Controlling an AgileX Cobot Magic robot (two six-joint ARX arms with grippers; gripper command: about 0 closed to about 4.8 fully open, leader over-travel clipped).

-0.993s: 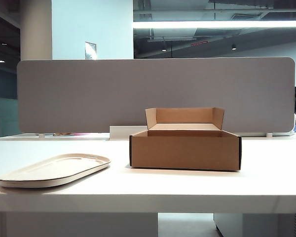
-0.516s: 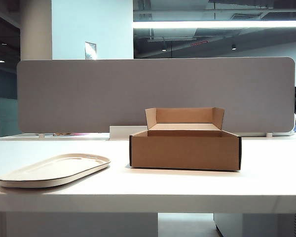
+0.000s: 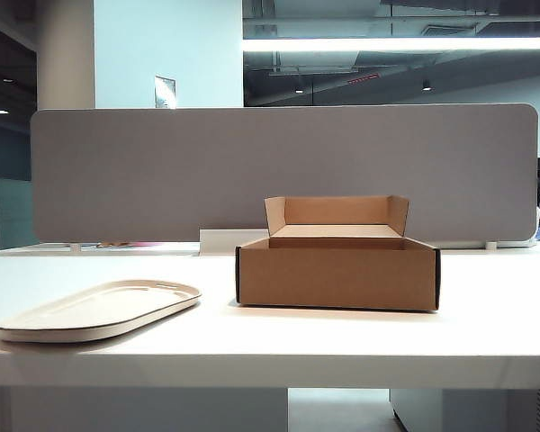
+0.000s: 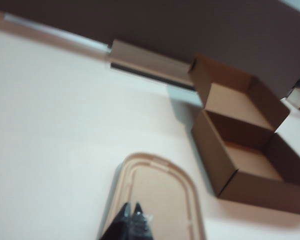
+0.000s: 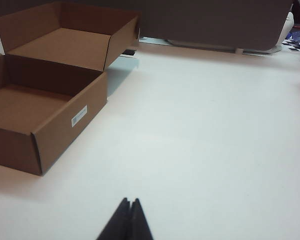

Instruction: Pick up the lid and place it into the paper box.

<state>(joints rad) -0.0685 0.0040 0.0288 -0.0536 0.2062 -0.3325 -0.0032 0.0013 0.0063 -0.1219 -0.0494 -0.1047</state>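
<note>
Lid (image 3: 94, 309) flat on the white table (image 3: 342, 346), left of the paper box (image 3: 337, 274) – box sitting open. Left gripper (image 4: 131, 212) pinched closed, empty, short of the lid's near end. Right gripper (image 5: 128, 203) closed too – facing the bare table beside the box.

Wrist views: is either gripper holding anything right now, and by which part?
Nothing is held. The left gripper is shut short of the lid; the right gripper is shut facing the bare table beside the paper box.
</note>
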